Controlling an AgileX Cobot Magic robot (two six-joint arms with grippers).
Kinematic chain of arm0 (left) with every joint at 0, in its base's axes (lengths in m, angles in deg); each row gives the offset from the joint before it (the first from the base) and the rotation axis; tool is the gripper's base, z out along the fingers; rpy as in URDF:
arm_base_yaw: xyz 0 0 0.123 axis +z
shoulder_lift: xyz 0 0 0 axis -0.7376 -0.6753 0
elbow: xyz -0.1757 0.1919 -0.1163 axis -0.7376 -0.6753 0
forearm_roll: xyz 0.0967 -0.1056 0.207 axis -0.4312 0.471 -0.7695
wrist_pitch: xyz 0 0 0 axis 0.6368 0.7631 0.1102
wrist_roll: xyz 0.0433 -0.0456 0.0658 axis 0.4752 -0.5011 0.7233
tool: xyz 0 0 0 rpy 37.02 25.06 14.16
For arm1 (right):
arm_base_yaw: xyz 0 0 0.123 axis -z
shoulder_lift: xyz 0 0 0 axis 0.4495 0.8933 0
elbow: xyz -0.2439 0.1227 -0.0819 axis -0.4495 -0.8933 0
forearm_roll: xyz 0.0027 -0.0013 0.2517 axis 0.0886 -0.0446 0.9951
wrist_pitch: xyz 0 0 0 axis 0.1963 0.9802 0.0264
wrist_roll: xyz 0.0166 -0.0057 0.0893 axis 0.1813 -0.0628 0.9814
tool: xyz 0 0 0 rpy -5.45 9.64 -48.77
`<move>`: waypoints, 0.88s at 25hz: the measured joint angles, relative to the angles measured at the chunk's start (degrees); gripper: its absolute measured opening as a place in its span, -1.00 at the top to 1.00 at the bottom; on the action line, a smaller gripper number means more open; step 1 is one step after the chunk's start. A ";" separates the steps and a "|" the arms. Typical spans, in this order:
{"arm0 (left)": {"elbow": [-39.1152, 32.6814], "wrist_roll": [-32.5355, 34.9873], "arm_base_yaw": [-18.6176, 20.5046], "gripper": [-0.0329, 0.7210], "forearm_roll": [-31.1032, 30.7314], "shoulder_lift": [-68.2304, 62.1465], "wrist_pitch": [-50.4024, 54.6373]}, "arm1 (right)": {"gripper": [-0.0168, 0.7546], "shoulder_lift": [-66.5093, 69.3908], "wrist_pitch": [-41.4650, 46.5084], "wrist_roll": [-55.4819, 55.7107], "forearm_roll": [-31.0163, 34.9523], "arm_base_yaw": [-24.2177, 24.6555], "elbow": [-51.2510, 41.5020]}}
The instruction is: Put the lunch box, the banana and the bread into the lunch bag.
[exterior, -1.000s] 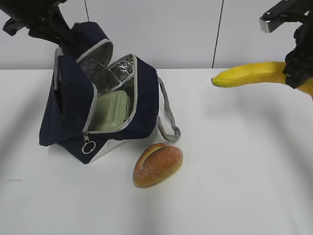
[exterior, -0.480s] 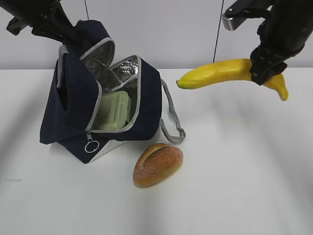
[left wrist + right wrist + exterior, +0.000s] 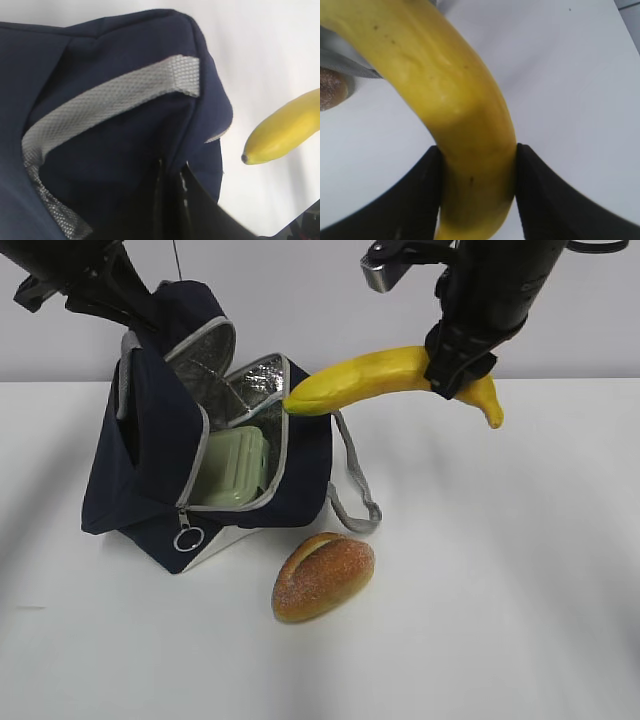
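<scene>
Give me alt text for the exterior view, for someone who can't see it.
The right gripper carries the banana in the air, tip at the open lunch bag, where the lunch box sits. The bread lies on the white table in front.

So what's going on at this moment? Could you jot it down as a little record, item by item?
lunch bag: open, tilted, foil lining showing
lunch box: inside the bag, green lid visible
banana: in the air, blunt tip at the bag's opening
bread: on the table in front of the bag
left gripper: shut on the bag's fabric, holding its top up
right gripper: clamped on the banana near its stem end
left to pack: banana, bread
</scene>
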 joint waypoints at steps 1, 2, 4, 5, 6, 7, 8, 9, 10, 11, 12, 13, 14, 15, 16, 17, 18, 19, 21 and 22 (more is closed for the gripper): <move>0.00 0.00 0.00 0.96 0.10 0.00 0.00 | 0.05 0.81 0.14 0.00 0.00 -0.38 0.66; 0.00 0.00 0.00 0.96 0.10 0.00 0.00 | 0.05 1.52 0.26 0.00 0.00 -0.94 1.54; 0.00 0.24 0.00 0.96 0.21 0.00 0.00 | 0.05 3.46 0.92 0.12 0.00 -1.94 3.44; 0.00 0.34 0.00 0.96 0.42 0.00 0.00 | 0.05 4.30 1.38 0.46 0.00 -2.28 4.37; 0.00 0.45 0.00 0.96 0.56 0.00 0.00 | 0.05 5.33 2.05 0.79 0.00 -2.51 5.60; 0.00 0.55 0.00 0.96 0.70 0.00 0.09 | 0.05 6.40 2.98 1.17 0.00 -2.64 7.04; 0.00 0.54 0.00 0.96 0.82 0.00 0.09 | 0.05 7.49 3.83 1.61 0.00 -2.72 8.26; 0.00 0.67 0.00 0.96 0.82 0.00 0.09 | 0.05 8.37 4.66 2.28 0.00 -2.72 9.72; 0.00 0.67 0.00 0.96 0.82 0.00 0.09 | 0.05 9.39 5.49 2.87 0.00 -2.72 11.15; 0.00 0.67 0.00 0.96 0.82 0.00 0.09 | 0.05 10.36 5.90 3.46 0.00 -2.85 12.51; 0.00 0.78 0.00 0.96 0.90 0.00 0.09 | 0.05 11.09 6.01 3.76 0.00 -2.97 13.58; 0.00 0.78 0.00 0.96 0.95 0.00 0.09 | 0.05 11.87 6.01 4.17 0.00 -3.25 14.65; 0.00 0.78 0.00 0.96 0.95 0.00 0.09 | 0.05 12.51 6.12 4.29 0.11 -3.66 15.45; 0.00 0.78 0.00 0.96 0.95 0.00 0.09 | 0.05 12.97 6.12 4.45 0.20 -4.16 15.96; 0.00 0.78 0.00 0.96 1.04 0.00 0.09 | 0.05 13.28 6.24 4.55 0.20 -4.90 16.46; 0.00 0.78 0.00 0.96 1.04 0.00 0.09 | 0.05 13.70 6.25 4.80 0.20 -5.71 17.02; 0.00 0.78 0.00 0.96 1.04 0.00 0.09 | 0.05 14.06 6.33 5.26 0.08 -6.53 17.55; 0.00 0.86 0.00 0.96 1.04 0.00 0.09 | 0.05 14.61 6.33 5.81 -0.02 -7.18 18.08; 0.00 0.86 0.00 0.96 1.04 0.00 0.09 | 0.04 15.92 6.33 7.43 -0.02 -8.49 19.37; 0.00 0.86 0.00 0.96 1.04 0.00 0.09 | 0.03 16.69 6.33 8.04 -0.02 -8.97 19.85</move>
